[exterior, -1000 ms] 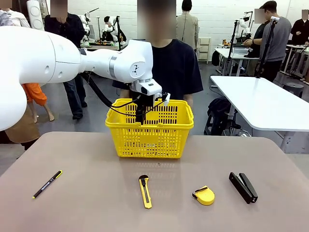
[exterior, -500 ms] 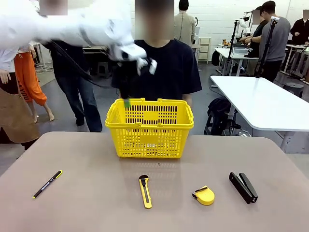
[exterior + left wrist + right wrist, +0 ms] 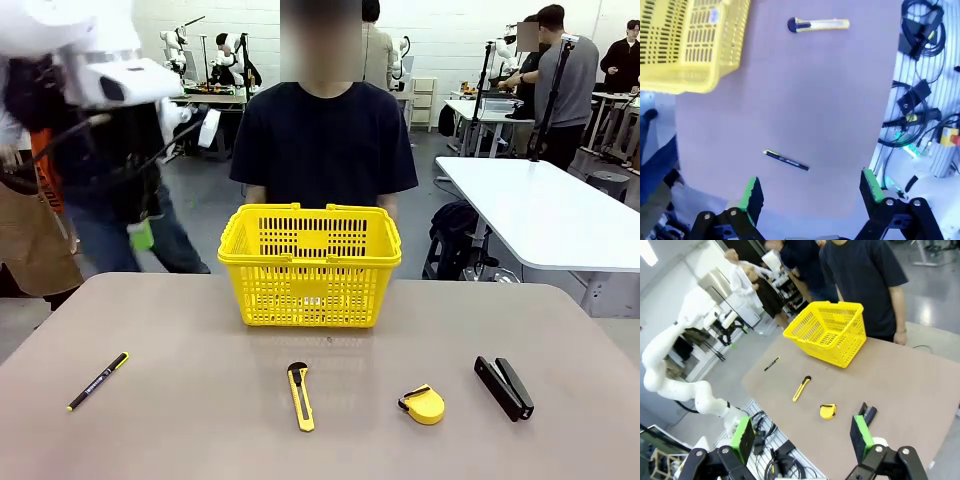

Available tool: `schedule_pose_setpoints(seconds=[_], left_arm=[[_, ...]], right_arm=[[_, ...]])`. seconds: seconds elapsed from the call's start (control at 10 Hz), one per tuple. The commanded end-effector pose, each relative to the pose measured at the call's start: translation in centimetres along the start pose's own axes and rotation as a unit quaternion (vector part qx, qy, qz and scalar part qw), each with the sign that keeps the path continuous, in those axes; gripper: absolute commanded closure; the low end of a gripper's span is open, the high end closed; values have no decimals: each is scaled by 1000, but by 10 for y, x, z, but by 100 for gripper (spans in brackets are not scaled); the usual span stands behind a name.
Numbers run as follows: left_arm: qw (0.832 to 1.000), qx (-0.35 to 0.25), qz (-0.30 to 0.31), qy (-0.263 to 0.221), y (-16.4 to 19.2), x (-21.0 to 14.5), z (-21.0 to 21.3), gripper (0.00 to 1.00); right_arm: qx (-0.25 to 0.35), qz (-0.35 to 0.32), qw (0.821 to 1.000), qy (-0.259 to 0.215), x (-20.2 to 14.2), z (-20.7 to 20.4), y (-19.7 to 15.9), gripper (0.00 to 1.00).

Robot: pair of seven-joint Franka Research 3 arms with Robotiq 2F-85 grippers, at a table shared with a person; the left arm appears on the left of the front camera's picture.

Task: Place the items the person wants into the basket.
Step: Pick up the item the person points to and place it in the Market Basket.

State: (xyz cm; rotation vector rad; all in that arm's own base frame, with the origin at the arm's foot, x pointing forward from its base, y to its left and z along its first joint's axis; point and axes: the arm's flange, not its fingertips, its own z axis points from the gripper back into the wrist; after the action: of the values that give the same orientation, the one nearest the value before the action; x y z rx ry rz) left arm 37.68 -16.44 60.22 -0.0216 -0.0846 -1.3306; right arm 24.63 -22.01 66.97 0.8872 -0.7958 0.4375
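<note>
The yellow basket [image 3: 310,265] stands at the table's far middle, in front of the person in the navy T-shirt [image 3: 325,140]. On the near side lie the yellow utility knife [image 3: 300,397] and the tape measure [image 3: 423,404]. My left gripper [image 3: 140,237] hangs blurred, high off the table's far left corner. In its wrist view my left gripper [image 3: 811,195] is open and empty, high over the table with the basket [image 3: 690,45] and knife [image 3: 818,24] below. My right gripper [image 3: 801,437] is open, high up and tilted to face across the table.
A black pen with a yellow tip [image 3: 97,381] lies at the near left and a black stapler [image 3: 503,387] at the near right. Cables and a power strip [image 3: 920,95] lie beyond the table's edge. Other people stand behind the far left corner.
My left gripper has lifted out of the basket and swung up and away to the left. The things on the table have not moved.
</note>
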Motion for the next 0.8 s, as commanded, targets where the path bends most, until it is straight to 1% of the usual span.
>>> schedule_pose_setpoints(seconds=[0.0,0.1,0.2,0.3,0.7], left_arm=[[999,33,33,7,-21,4,-17,0],[999,32,44,4,-21,1,-21,0],[999,13,44,11,-12,6,-28,0],[999,16,28,3,-26,0,-17,0],[999,16,28,3,-26,0,-17,0]], right_arm=[[10,11,1000,-8,2,0,1,0],[10,11,1000,-8,2,0,1,0],[10,11,1000,-8,2,0,1,0],[10,11,1000,-8,2,0,1,0],[10,11,1000,-8,2,0,1,0]])
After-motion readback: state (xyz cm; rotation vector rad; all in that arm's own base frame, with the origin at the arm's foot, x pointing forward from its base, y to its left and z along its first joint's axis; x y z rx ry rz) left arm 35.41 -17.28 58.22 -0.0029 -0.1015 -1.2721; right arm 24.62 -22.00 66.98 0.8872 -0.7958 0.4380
